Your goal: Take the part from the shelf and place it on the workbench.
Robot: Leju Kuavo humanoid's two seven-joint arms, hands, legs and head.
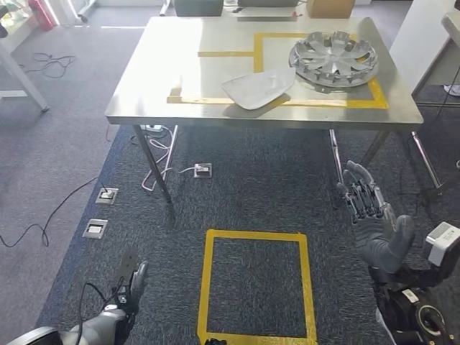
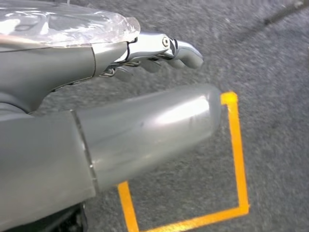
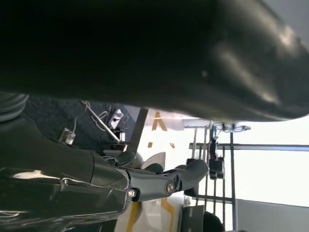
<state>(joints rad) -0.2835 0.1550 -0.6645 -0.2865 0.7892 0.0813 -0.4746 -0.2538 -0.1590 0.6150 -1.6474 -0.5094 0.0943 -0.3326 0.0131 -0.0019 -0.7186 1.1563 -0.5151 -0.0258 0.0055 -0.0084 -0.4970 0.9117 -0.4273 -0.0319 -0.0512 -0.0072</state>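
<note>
left hand low, right hand raised, both empty, left hand point(image 1: 131, 286) and right hand point(image 1: 374, 215) fingers apart, part point(image 1: 259, 88) on workbench point(image 1: 157, 79)

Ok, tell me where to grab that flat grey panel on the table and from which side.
Take the grey panel by its near long edge, coming from the robot's side of the table. That edge lies near the table's front rim and looks slightly raised, judging by the shadow beneath. The hubcap crowds its far right end.

L hand point(image 1: 130, 284) low, R hand point(image 1: 374, 215) raised, empty
</note>
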